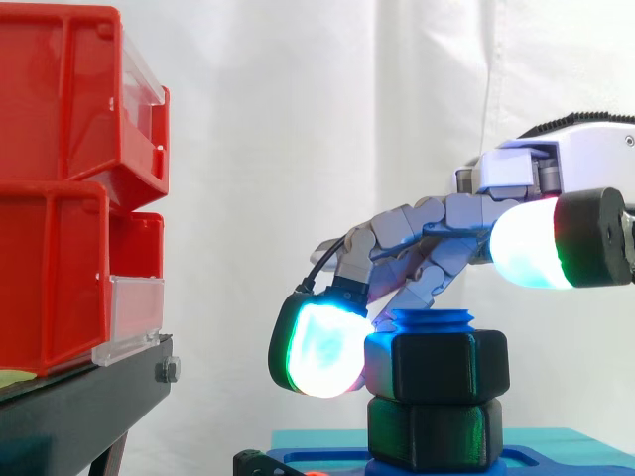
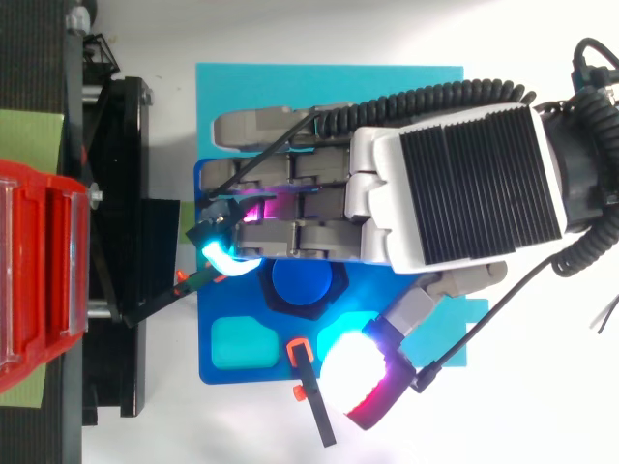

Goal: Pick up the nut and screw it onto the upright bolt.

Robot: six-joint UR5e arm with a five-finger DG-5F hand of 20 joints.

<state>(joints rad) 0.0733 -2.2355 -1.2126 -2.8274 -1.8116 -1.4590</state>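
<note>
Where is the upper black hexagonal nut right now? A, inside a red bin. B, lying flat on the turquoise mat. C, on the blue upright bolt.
C: in the side view the upper black hexagonal nut sits around the blue upright bolt, whose top pokes out above it.

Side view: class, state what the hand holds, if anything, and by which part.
Nothing: the hand arches over the upper nut on the blue bolt, but has no grip on the nut's sides.
</note>
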